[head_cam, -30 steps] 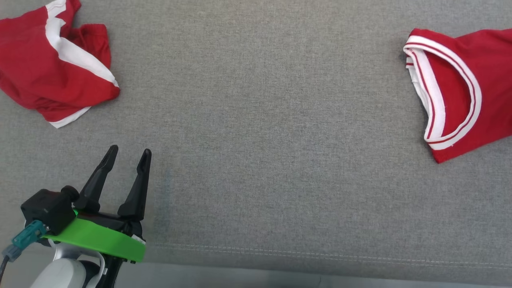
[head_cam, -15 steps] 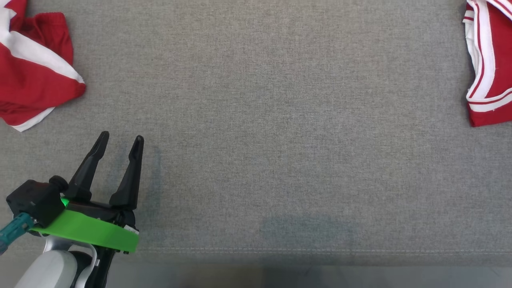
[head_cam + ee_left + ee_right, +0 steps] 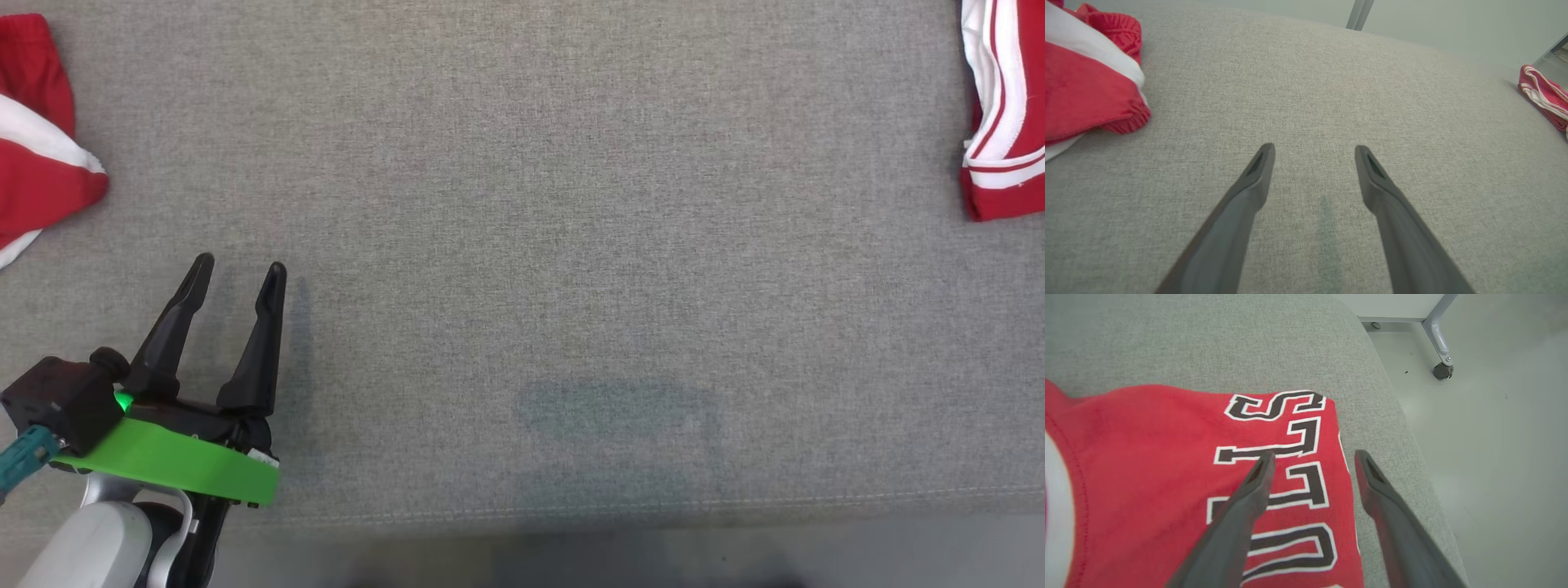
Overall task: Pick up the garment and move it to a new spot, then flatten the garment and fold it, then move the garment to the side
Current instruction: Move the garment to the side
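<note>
Right wrist view: the right gripper (image 3: 1314,455) holds its fingers spread and empty over the lettered edge of the folded red jersey (image 3: 1147,457), which lies at the right end of a grey fabric cushion (image 3: 1208,335). Beyond the cushion's rim are pale floor (image 3: 1494,457) and a wheeled metal leg (image 3: 1437,339). The left gripper (image 3: 1314,149), fingers parted and empty, hovers above bare cushion near a crumpled red-and-white cloth (image 3: 1086,94).

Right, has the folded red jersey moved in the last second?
Yes. The camera shifted too, but the jersey now lies farther from the crumpled red garment, so it went toward the robot's right.
</note>
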Robot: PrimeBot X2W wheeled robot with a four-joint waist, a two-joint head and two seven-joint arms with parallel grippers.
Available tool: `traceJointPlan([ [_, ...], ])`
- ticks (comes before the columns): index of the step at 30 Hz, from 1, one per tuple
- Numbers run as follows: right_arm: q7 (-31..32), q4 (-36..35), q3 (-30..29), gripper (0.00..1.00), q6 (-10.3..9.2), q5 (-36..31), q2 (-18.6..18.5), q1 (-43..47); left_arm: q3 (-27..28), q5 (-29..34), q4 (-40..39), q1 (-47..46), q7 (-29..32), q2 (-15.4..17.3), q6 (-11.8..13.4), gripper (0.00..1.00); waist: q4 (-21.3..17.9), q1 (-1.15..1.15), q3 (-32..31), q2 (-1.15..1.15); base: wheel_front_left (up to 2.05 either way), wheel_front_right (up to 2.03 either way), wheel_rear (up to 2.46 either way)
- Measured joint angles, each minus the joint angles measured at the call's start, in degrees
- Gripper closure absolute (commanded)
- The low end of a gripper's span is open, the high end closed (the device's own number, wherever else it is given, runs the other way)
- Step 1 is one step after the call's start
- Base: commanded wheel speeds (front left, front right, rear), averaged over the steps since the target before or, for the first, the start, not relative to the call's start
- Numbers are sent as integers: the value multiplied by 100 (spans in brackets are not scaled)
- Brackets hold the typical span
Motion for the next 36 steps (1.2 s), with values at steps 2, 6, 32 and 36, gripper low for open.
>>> traceJointPlan([
  [2,-147,125,-13,0,-38,-107,34,-4,-5,0,7,-3,0,-13,0,0,-25,0,23,0,0,0,0],
  [6,-365,379,-37,0,-42,-191,138,-5,1,0,47,-29,-1,-27,0,0,-55,0,11,0,0,0,0],
  [32,-2775,-253,252,0,58,-770,1229,633,347,198,1390,-52,-222,-524,53,0,-296,0,-1392,0,0,0,0],
  [36,-2776,-366,260,0,8,-800,1414,1141,348,271,1674,-14,-260,-619,54,0,-275,0,-1711,0,0,0,0],
])
